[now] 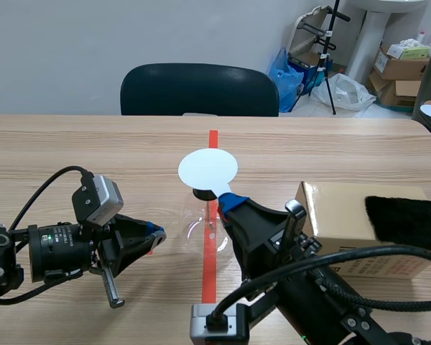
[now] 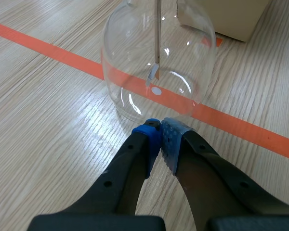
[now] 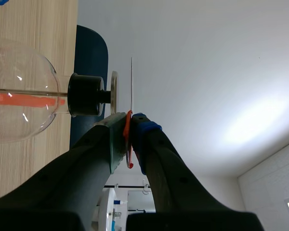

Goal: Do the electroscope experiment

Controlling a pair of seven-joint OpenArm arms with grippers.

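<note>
**Ops:** Where are the hands?

**Me:** Low over the table, my left hand (image 2: 160,125) is pinched together on nothing, with its tips at the foot of the upright electroscope (image 2: 159,57) mid-table. My right hand (image 3: 130,119) is clamped on the white disc (image 1: 208,169).

**Ops:** Is there a gap?

**Me:** My right wrist view shows the disc edge-on, parallel to the top plate (image 3: 114,94) and barely apart from it. In the scene view the disc hides the plate. The left wrist view best shows the foil leaf (image 2: 153,73).

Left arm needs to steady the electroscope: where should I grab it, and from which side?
Probably the black stopper at its neck, from the left arm's side, jaws level. The glass bulb is wide, round and slick; the right gripper holds the white disc just above the top.
</note>
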